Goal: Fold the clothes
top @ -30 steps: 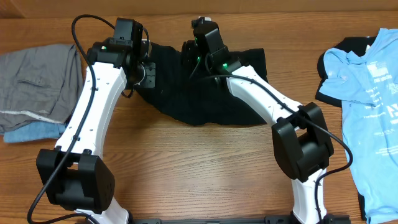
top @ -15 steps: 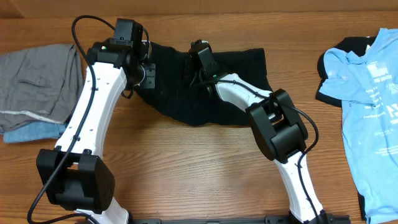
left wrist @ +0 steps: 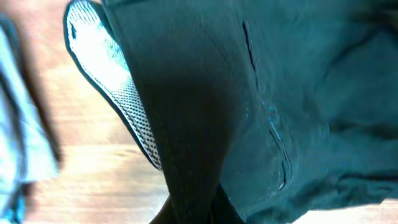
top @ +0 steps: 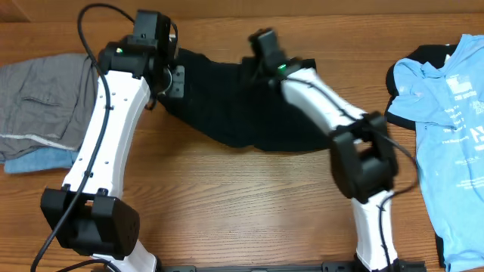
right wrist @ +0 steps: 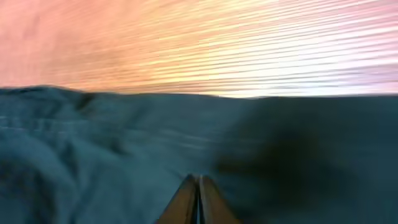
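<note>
Black shorts sit upper centre of the overhead, spread on the table, with both arms reaching to their far edge. Left to right: grey garment on a blue piece is parked far left, probably the done pile, clear of the work area. Left gripper is clamped on the shorts' left end. The cloth funnels up into the closed fingers, so that corner is raised, I'd say to carry it over for a fold. Right gripper has its fingers pressed together at the shorts' top edge; you can't tell whether cloth is pinched between them. Light blue T-shirt waits far right. Overhead hides both sets of fingertips under the wrists. Left wrist view gives you the pale mesh waistband lining turned out; right wrist view gives the closed tips and bare wood beyond.
</note>
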You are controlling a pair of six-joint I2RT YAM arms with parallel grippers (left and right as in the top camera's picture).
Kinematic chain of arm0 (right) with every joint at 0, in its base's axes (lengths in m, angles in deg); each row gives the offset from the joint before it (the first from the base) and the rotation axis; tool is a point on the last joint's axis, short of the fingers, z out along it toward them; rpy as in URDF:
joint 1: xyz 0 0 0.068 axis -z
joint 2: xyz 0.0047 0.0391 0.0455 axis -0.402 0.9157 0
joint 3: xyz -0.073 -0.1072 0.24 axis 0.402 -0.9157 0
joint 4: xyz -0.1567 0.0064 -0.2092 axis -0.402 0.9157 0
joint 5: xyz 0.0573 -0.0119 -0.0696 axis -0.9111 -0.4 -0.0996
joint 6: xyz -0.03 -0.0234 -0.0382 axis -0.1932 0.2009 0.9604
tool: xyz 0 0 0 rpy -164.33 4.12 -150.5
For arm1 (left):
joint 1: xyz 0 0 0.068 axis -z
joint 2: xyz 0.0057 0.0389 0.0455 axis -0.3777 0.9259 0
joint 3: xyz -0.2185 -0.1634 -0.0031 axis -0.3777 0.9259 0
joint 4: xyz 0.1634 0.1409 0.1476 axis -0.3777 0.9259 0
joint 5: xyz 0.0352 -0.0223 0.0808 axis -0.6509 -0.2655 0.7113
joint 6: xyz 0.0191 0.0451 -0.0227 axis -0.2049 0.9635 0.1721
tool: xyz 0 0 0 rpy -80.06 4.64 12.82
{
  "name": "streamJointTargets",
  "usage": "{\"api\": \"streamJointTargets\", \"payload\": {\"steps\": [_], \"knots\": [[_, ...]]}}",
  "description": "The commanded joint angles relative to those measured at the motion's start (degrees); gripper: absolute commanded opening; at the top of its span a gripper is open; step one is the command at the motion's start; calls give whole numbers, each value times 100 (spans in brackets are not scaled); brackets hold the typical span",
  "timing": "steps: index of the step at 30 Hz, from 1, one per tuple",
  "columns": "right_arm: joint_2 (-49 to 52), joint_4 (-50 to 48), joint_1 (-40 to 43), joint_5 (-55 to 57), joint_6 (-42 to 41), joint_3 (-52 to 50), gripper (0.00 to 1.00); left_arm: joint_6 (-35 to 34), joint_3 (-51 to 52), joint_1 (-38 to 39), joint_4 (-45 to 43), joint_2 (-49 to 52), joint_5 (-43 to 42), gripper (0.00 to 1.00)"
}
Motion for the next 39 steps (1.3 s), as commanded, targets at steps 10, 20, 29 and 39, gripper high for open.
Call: {"api": "streamJointTargets", "payload": {"steps": [10, 20, 29, 39], "knots": [[-345, 1283, 1174, 42, 695, -645, 4, 1165, -267, 841, -348, -170, 354, 4], [-345, 1362, 1451, 61, 619, -1019, 4, 1368, -262, 2264, -654, 52, 970, 4], [-345, 1631, 1825, 83, 881, -1069, 4, 1364, -262, 2538, -922, 621, 903, 4], [-345, 2024, 2218, 81, 682, -1073, 4, 1390, -264, 3018, -1307, 645, 761, 4]]}}
